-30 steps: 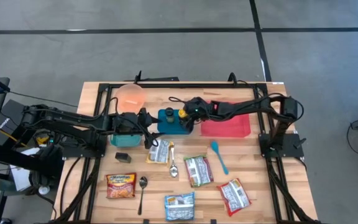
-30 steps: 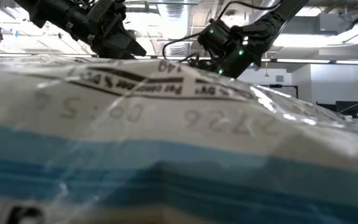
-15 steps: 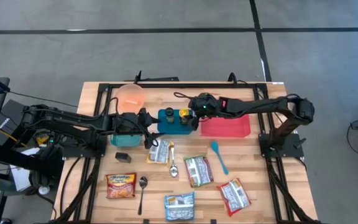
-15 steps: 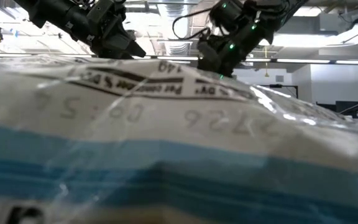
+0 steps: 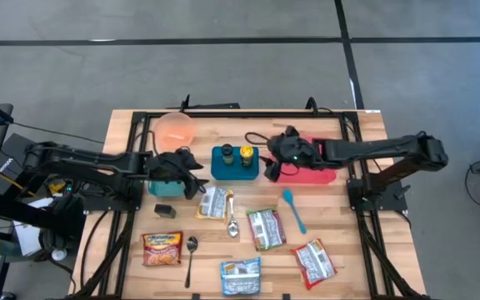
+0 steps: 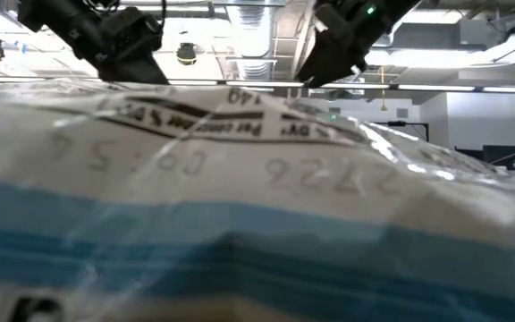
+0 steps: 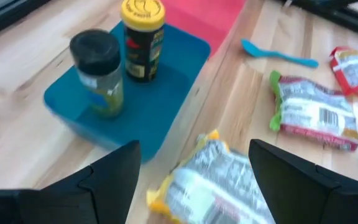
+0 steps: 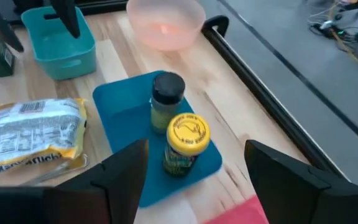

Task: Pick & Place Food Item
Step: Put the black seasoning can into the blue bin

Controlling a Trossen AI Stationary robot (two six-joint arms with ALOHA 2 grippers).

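Between placements: the yellow-lidded jar [image 5: 246,154] stands on the blue tray [image 5: 234,171] at frame centre. Both the left gripper [image 5: 197,190] and right gripper [image 5: 267,172] are open, empty (next pick probably a packet).

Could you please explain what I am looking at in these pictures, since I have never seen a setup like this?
These are two robot arms at a wooden table. One picture looks straight down; one sits at table height, mostly blocked by a packet; two come from cameras on the wrists. The left gripper hovers by a teal bin, and the right gripper is at the edge of a red tray. Both are open and hold nothing. Between them, a blue tray carries a black-lidded jar and a yellow-lidded jar. Also there are a pink bowl, food packets such as the yellow-edged one, a blue spoon and two metal spoons.
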